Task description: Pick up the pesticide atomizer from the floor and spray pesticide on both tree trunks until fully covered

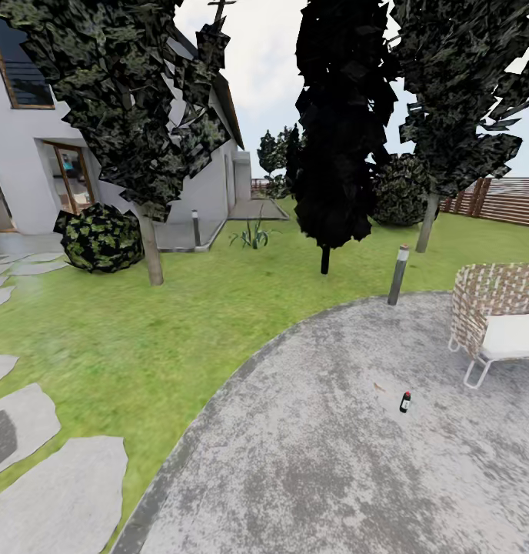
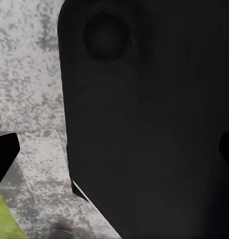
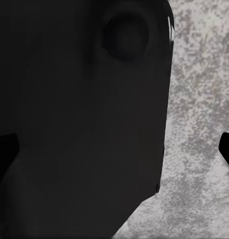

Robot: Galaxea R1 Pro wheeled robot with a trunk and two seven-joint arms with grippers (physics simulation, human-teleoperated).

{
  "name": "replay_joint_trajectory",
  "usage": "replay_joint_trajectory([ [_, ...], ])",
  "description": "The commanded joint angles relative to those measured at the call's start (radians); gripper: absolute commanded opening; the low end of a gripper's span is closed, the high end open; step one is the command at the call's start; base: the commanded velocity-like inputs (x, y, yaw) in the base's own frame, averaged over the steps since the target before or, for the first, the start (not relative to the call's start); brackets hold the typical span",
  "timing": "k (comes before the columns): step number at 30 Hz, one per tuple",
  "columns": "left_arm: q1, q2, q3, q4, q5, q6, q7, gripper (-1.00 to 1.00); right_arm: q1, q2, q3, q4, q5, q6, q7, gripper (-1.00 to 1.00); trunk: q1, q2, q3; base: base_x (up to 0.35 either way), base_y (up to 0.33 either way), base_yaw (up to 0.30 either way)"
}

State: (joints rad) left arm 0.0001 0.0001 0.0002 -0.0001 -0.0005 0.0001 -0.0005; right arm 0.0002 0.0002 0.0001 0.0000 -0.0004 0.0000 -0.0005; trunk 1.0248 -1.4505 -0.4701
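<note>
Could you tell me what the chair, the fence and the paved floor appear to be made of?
The chair looks like woven wicker on a thin white metal frame, with a pale cushion. The fence seems to be brown wooden slats. The floor reads as speckled grey gravel or rough concrete.

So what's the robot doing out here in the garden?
Nothing is being handled yet. The robot is looking over the grey gravel floor, where the little dark pesticide atomizer stands by itself, near a wicker chair. Beyond it, on the lawn, stand the two trees it must spray, one trunk near the house and another trunk by the fence. The wrist cameras mostly see dark robot body and gravel, so the pincers' state is unclear.
</note>
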Motion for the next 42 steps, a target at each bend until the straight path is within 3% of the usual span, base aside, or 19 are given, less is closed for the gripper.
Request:
replay_joint_trajectory([
  [1, 0.003, -0.002, 0.001, 0.002, 0.0, 0.0, -0.002, 1.0, -0.002, 0.006, 0.001, -0.006, 0.003, -0.006, -0.003, 1.0, 0.0, 0.0, 0.0, 0.0, 0.0, 0.0],
  [5, 0.003, -0.002, 0.001, -0.001, 0.001, -0.001, -0.001, 1.0, -0.002, 0.028, 0.003, -0.024, 0.005, -0.028, -0.004, 1.0, 0.0, 0.0, 0.0, 0.0, 0.0, 0.0],
  [20, 0.003, 0.005, -0.001, -0.005, -0.001, -0.008, 0.01, 1.0, -0.002, 0.027, 0.002, -0.029, 0.005, -0.024, -0.004, 1.0, 0.0, 0.0, 0.0, 0.0, 0.0, 0.0],
  [36, -0.01, 0.008, -0.005, -0.089, -0.002, -0.098, 0.014, 1.0, -0.002, -0.008, 0.001, -0.096, 0.006, -0.114, -0.003, 1.0, 0.0, 0.0, 0.0, 0.0, 0.0, 0.0],
  [37, -0.011, 0.009, -0.004, -0.157, -0.002, -0.215, 0.014, 1.0, -0.002, -0.014, 0.001, -0.233, 0.006, -0.212, -0.004, 1.0, 0.0, 0.0, 0.0, 0.0, 0.0, 0.0],
  [42, -0.021, 0.008, -0.005, -0.224, -0.002, -0.217, 0.014, 1.0, -0.003, -0.039, 0.001, -0.377, 0.007, -0.213, -0.004, 1.0, 0.0, 0.0, 0.0, 0.0, 0.0, 0.0],
])
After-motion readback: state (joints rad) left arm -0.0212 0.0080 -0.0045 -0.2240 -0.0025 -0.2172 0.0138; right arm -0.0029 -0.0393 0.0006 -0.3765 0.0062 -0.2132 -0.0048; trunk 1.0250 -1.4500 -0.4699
